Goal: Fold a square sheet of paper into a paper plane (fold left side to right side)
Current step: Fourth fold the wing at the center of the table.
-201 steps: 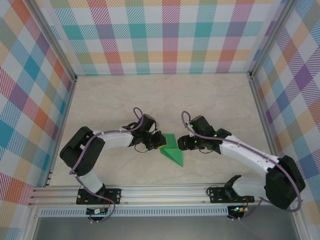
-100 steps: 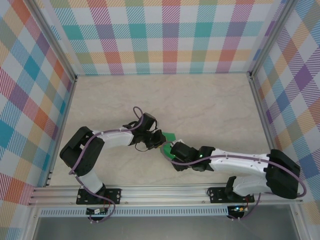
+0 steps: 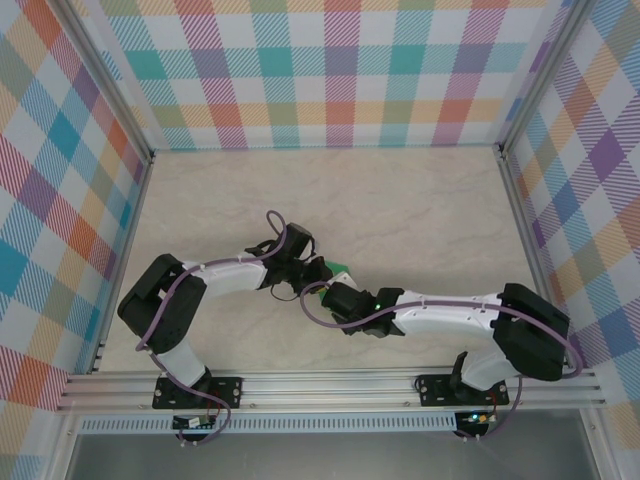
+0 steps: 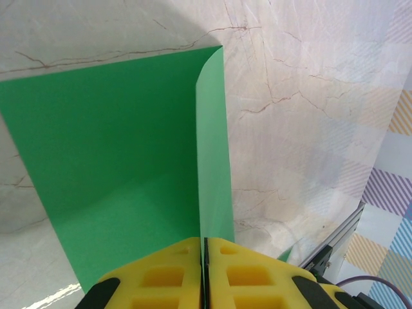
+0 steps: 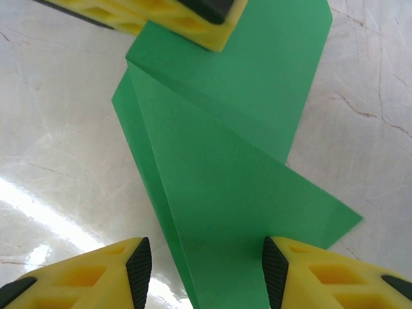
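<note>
Part-folded green paper (image 3: 341, 270) lies on the table (image 3: 420, 200) near centre, slightly toward 6 o'clock. Left gripper (image 4: 203, 248) is at the paper's 9 o'clock in the top view, jaws pinched tight on a raised flap, with the rest of the sheet flat. Right gripper (image 5: 203, 257) is at the paper's 6 o'clock, jaws apart, grasping nothing. Its yellow fingers (image 5: 90, 273) straddle the flat folded part. In the right wrist view, the left gripper's pad (image 5: 180, 19) sits at 12 o'clock on the paper's edge.
</note>
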